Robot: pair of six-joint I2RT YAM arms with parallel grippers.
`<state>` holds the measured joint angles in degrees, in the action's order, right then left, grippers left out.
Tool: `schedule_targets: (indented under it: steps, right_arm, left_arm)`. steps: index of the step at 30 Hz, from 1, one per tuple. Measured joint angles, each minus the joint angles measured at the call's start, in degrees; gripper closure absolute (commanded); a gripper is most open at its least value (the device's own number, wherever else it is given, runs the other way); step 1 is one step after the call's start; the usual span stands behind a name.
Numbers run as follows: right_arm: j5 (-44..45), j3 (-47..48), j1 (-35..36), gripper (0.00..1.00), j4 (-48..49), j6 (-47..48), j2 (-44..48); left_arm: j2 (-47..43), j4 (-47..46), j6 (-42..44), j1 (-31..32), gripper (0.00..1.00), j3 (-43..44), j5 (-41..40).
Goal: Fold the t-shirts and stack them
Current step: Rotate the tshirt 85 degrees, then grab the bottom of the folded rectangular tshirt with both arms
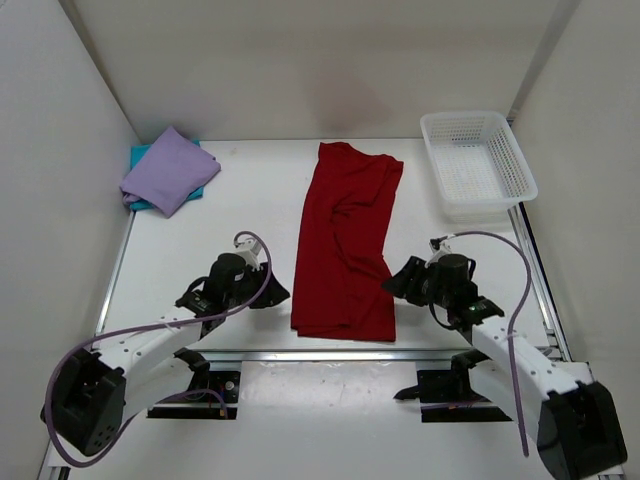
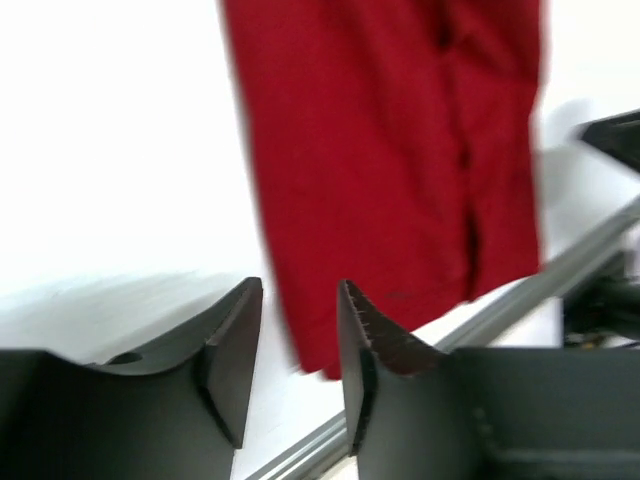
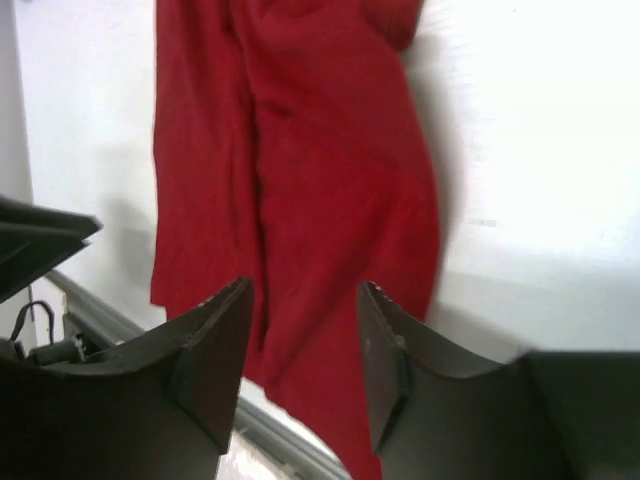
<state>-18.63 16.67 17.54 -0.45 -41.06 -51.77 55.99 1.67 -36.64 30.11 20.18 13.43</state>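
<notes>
The dark red t-shirt (image 1: 347,240) lies as a long folded strip down the middle of the table; it also shows in the left wrist view (image 2: 400,150) and the right wrist view (image 3: 300,170). The lavender t-shirt (image 1: 167,169) lies folded on the teal t-shirt (image 1: 140,153) at the far left. My left gripper (image 1: 272,292) is open and empty just left of the red shirt's near corner (image 2: 300,330). My right gripper (image 1: 392,282) is open and empty at the shirt's near right edge (image 3: 305,330).
A white mesh basket (image 1: 477,164) stands at the far right. A metal rail (image 1: 330,354) runs along the table's near edge. White walls close in the left, back and right sides.
</notes>
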Motion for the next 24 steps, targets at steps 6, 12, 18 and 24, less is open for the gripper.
schedule_targets:
  steps: [6, 12, 18, 24]
  right_arm:
    - [2.60, -5.51, 5.75, 0.60, -11.04, -2.14, 13.31]
    - [8.68, -7.23, 14.16, 0.61, -23.63, -7.43, 20.85]
    - [11.17, -7.21, 17.20, 0.63, -26.14, -11.47, 22.23]
    - [12.94, -5.49, 17.33, 0.63, -30.51, -12.61, 22.38]
  left_arm:
    - [4.39, 4.15, 2.84, 3.54, 0.42, 0.00, -2.97]
    - [10.29, 1.95, 3.17, 7.61, 0.39, 0.63, -1.20]
    - [13.44, -0.79, 2.75, 10.03, 0.44, 1.38, 1.05]
    - [15.72, -2.80, 2.54, 13.09, 0.49, 1.60, 4.09]
